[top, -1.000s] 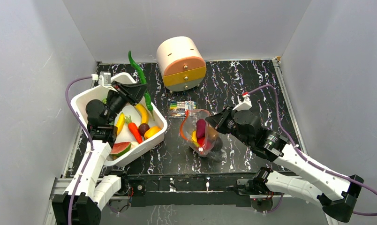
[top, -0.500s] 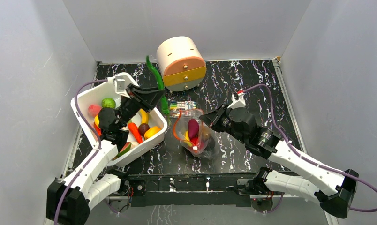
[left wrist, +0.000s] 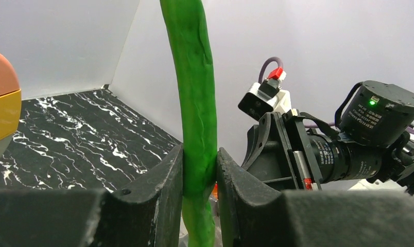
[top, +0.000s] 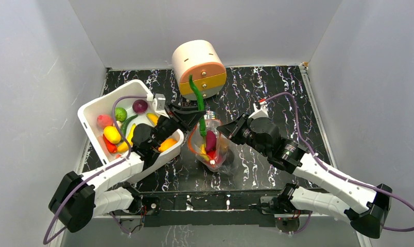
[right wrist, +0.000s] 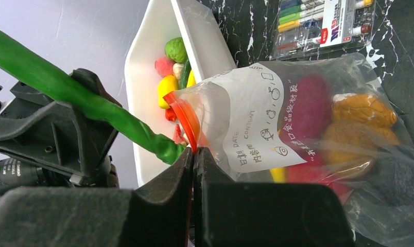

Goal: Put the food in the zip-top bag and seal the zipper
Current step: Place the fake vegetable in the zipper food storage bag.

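We clamp the pod [top: 195, 95] upright in the left gripper [top: 193, 116], tip at the bag [top: 216, 149] mouth mid-frame; right gripper [right wrist: 193, 159] pinches the zipper [right wrist: 187, 116].

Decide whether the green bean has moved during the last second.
Yes. Held in the left pincer, the green bean has moved right, from over the bin to the mouth of the bag, near the drawer box.
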